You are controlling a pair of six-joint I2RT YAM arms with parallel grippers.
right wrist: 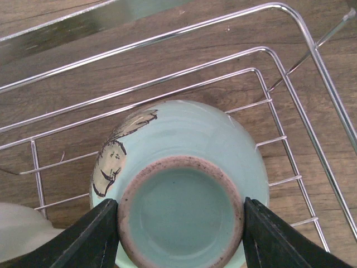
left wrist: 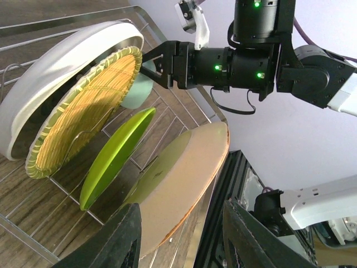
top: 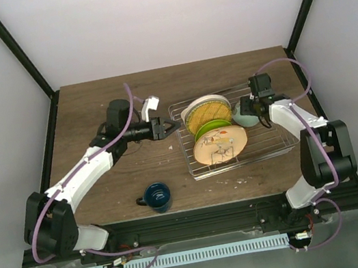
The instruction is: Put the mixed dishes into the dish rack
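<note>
mint bowl [right wrist: 184, 139]: hanging on its side with the foot facing the wrist camera, over the wires at the far right of the dish rack [top: 274, 139], just beside the plates; touching the wires or not, not showing.
right gripper [right wrist: 179, 220]: clamping the mint bowl, one finger pressing each side near the foot; probably gripping there for leaving the rim free to land first.
left gripper [left wrist: 181, 209]: hovering at the left rim of the dish rack, fingers standing apart with nothing between them; possibly standing by for steadying the wirework.
plates: standing on edge in one row between the tines, cream plate [left wrist: 67, 72] farthest, then yellow-orange plate [left wrist: 89, 111], lime green plate [left wrist: 114, 156], tan plate [left wrist: 178, 184] nearest; all leaning the same way, filling the left part and leaving the right side for the mint bowl.
dark blue mug [top: 156, 195]: sitting upright on the table [top: 92, 114], near and left of the dish rack, well apart from it; not yet loaded.
step in hand: judging by the pose, setting the mint bowl into the right side.
risk: knocking the cream plate, or catching the rim on a wire.
</note>
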